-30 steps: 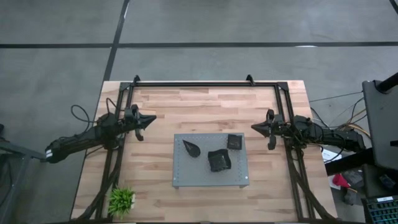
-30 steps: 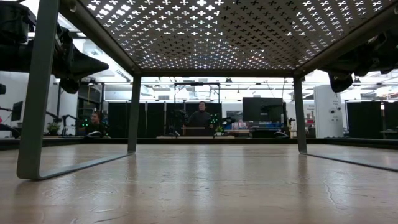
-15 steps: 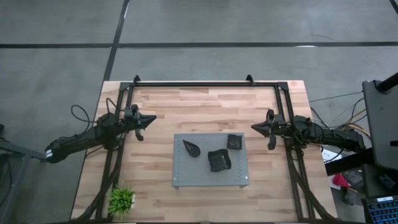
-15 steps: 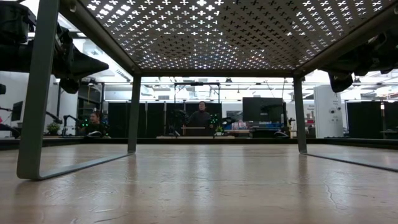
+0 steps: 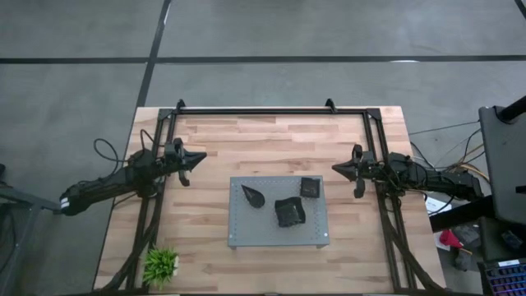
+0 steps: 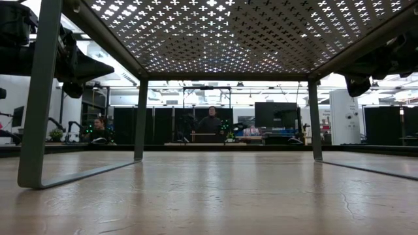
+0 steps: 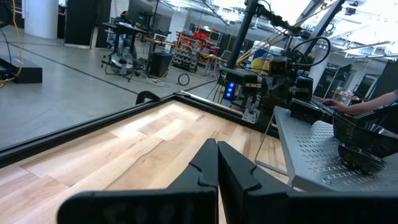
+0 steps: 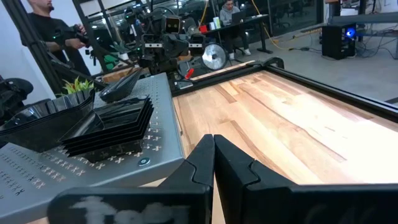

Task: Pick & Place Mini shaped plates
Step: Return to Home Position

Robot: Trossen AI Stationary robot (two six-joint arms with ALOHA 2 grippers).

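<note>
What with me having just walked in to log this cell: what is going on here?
Nothing is being handled right now. The left gripper is shut and empty over the table's left side, and the right gripper is shut and empty over its right side. Both point inward at the grey shelf in the middle. The plates sit on the shelf in three groups: drop plates, a square stack and a third pile. No plates show on the bare table.

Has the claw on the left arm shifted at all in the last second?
No. In the overhead pictures the left gripper keeps the same spot, its tip pointing the same way, with the same gap to the near corner of the grey perforated board.
</note>
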